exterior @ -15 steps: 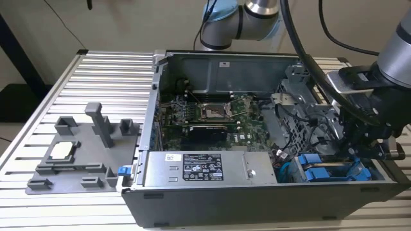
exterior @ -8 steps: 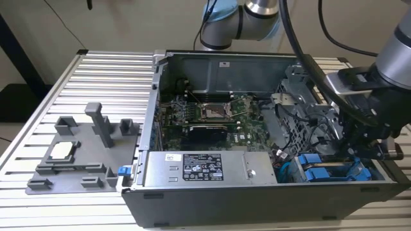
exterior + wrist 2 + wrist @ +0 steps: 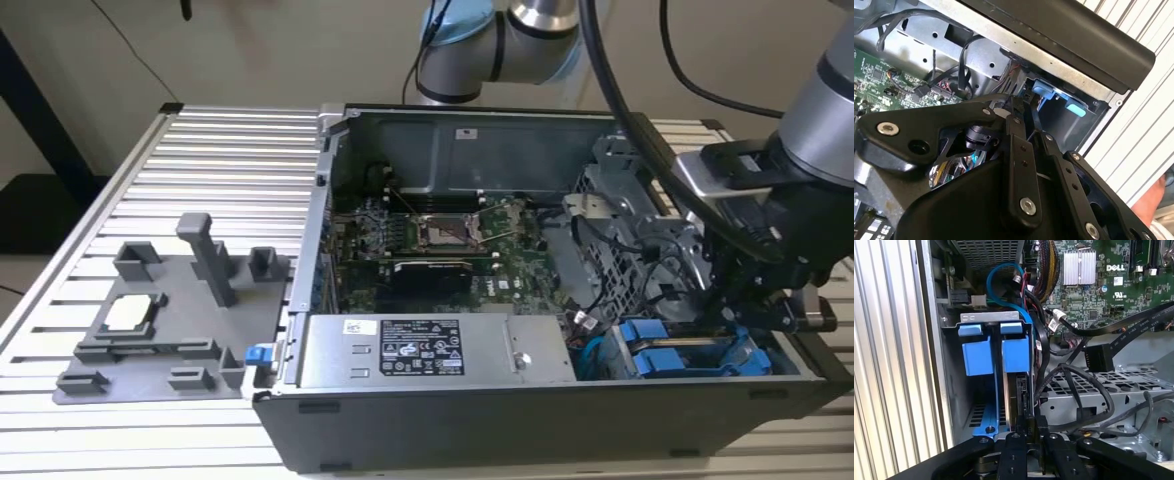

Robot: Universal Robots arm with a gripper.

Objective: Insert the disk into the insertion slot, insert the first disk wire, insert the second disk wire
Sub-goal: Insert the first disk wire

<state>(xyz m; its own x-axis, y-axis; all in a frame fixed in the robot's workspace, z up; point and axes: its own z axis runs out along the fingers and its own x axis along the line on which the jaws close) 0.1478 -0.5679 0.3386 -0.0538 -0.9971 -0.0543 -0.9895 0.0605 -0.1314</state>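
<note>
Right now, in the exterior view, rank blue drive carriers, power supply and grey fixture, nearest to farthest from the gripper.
1. Blue drive carriers, beside the gripper.
2. Power supply, inside the case.
3. Grey fixture, outside it, exterior view's left.

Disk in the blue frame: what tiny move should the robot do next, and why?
Probably a small, straight push to seat the wire's plug in the disk's connector. In the first wrist view the gripper sits at the disk's near end, the disk shows edge-on beside the other blue-fronted drive, and black wires hang close alongside, so going sideways might snag them.
</note>
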